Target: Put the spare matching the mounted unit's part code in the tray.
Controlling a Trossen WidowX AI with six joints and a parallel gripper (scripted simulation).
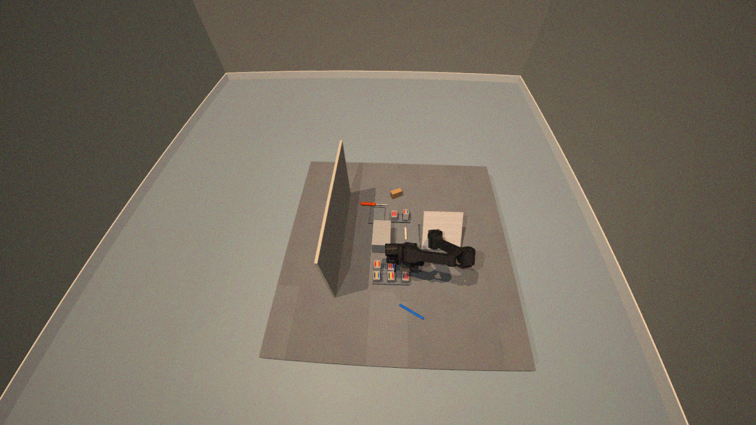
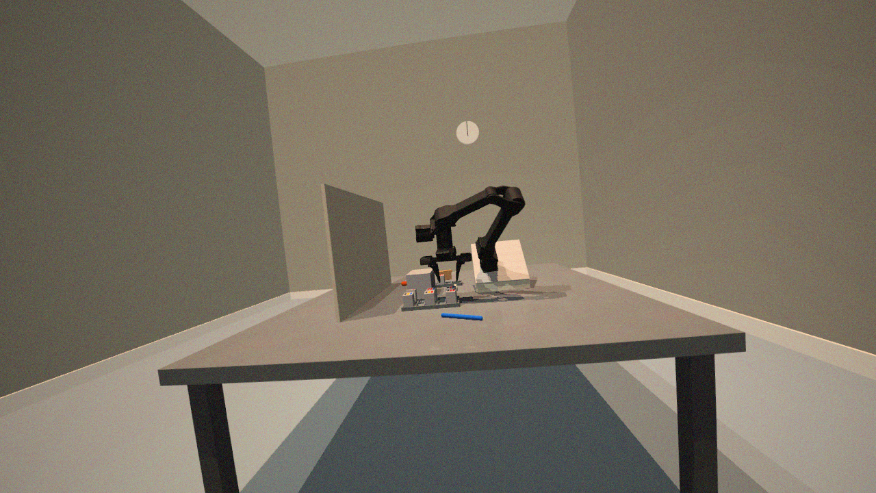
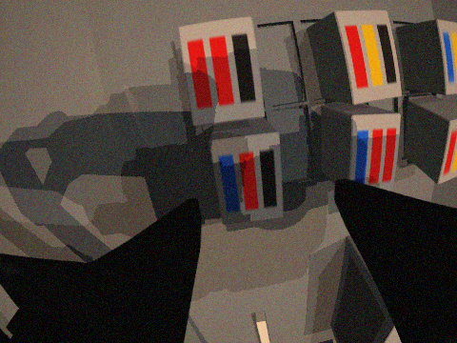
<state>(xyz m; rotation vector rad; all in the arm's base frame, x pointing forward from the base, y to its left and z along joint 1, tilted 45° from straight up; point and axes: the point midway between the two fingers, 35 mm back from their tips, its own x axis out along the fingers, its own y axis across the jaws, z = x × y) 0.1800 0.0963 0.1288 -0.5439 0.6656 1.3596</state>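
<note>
My gripper (image 2: 448, 281) (image 3: 268, 200) is open. Its fingertips stand over the near rack, either side of a spare (image 3: 238, 167) striped blue, red, black in the wrist view; nothing is gripped. Beside it are spares striped red-red-black (image 3: 221, 71) (image 1: 405, 276), blue-red-red (image 3: 376, 152), red-yellow-black (image 3: 372, 57) (image 1: 391, 275), and two more at the right edge. A grey block (image 1: 381, 232) stands beyond the rack. A thin dark square outline (image 1: 369, 215), perhaps the tray, lies behind it. I cannot tell which thing is the mounted unit, and no back code is readable.
A tall upright panel (image 1: 338, 222) (image 2: 358, 251) stands left. A pale sloped board (image 1: 443, 222) is by the arm's base. Two striped blocks sit on a far rack. An orange block (image 1: 396, 193), a red screwdriver (image 1: 368, 203), a pale stick (image 1: 405, 232) and a blue rod (image 1: 411, 311) (image 2: 461, 316) lie around.
</note>
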